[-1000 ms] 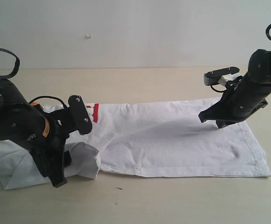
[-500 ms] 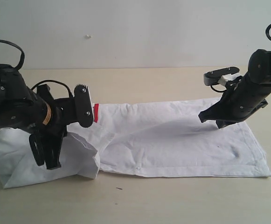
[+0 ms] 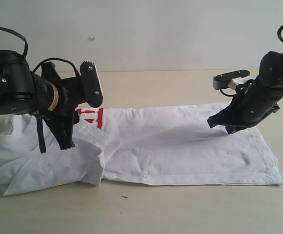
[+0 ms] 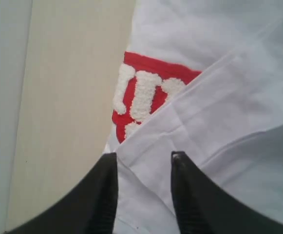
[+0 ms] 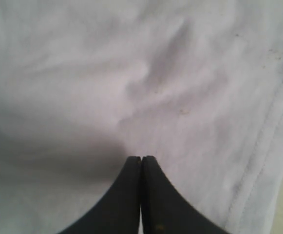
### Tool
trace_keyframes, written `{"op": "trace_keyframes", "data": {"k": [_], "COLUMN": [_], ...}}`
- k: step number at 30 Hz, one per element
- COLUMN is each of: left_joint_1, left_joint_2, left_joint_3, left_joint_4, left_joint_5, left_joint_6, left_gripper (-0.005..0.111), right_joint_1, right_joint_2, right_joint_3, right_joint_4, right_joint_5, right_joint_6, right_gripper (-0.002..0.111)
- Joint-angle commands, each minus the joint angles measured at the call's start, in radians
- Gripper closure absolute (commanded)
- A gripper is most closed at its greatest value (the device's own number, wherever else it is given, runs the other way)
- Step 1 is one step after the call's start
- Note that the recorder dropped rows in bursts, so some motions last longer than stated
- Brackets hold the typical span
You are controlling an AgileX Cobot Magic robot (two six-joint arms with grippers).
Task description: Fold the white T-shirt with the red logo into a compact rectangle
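Seemingly the shirt [image 3: 180, 146] is just a long strip, crosswise folds remaining; left gripper [image 4: 143, 157] gapes empty, right gripper [image 5: 141, 159] closed.

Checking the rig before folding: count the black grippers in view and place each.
2. The left black gripper is over the bunched end of the wrinkled white T-shirt, by the red fuzzy logo; the right black gripper over the flat end.

We see the left arm [image 3: 14, 92] in matte black, with an orange band, silver screws and a looped black cable; the left gripper [image 4: 143, 156] looks smooth, black and tapered.
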Motion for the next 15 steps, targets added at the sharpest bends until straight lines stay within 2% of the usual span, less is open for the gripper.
{"op": "trace_keyframes", "data": {"k": [1,5,10,15], "left_joint_1": [0.002,0.002,0.002,0.002], "left_joint_2": [-0.012,-0.01,0.037,0.078], "left_joint_3": [-0.007,-0.007,-0.007,-0.007], "left_joint_4": [0.0,-0.174,-0.466,-0.463], "left_joint_5": [0.004,0.047,0.11,0.05], "left_joint_6": [-0.012,0.012,0.331,0.412], "left_gripper": [0.075,0.075,0.07,0.054], "right_joint_1": [-0.002,-0.002,-0.002,-0.002], "right_joint_2": [-0.004,-0.004,-0.004,-0.004], "right_joint_3": [0.003,0.003,0.003,0.003], "right_joint_4": [-0.005,-0.005,-0.005,-0.005], "right_joint_5": [-0.008,-0.012,-0.009,-0.007], "right_joint_6": [-0.007,-0.007,-0.007,-0.007], "right_gripper": [0.108,0.108,0.108,0.108]}}
